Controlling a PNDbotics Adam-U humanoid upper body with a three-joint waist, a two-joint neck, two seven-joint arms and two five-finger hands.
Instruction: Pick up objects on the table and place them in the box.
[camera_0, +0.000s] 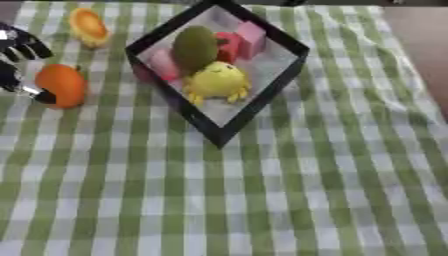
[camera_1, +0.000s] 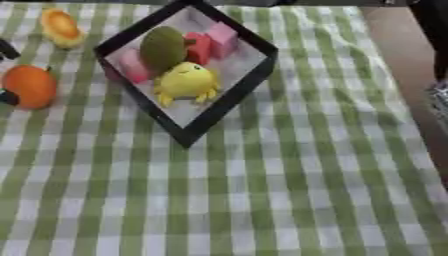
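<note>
the left hand (camera_0: 19, 60) came in at the left edge of the left eye view, and the orange fruit (camera_0: 61, 85) sat directly against it, on the side toward the box (camera_0: 262, 107). dark fingers (camera_0: 26, 47) showed above the fruit and another dark part touched its lower left side, so the fingers appeared curled about it, gripping it, though most of the hand lay out of view. the fruit was roundish, a little wider than tall, with no long axis that would matter much for the carry. whether it rested on the checked cloth (camera_0: 262, 200) or was just lifted off it could not be told.

the box stood to the right and slightly farther away, turned like a diamond with one corner pointing toward the robot. it held a green oval object (camera_0: 194, 46), a yellow toy (camera_0: 216, 80), a red piece (camera_0: 229, 45) and pink blocks (camera_0: 251, 36). the likely move was a short carry rightward over the near-left rim.

a second orange-yellow object (camera_0: 89, 26) lay farther up the cloth, apart from the hand, not yet boxed. the left hand was the nearer one for both. the right hand showed only at the right edge of the right eye view.
</note>
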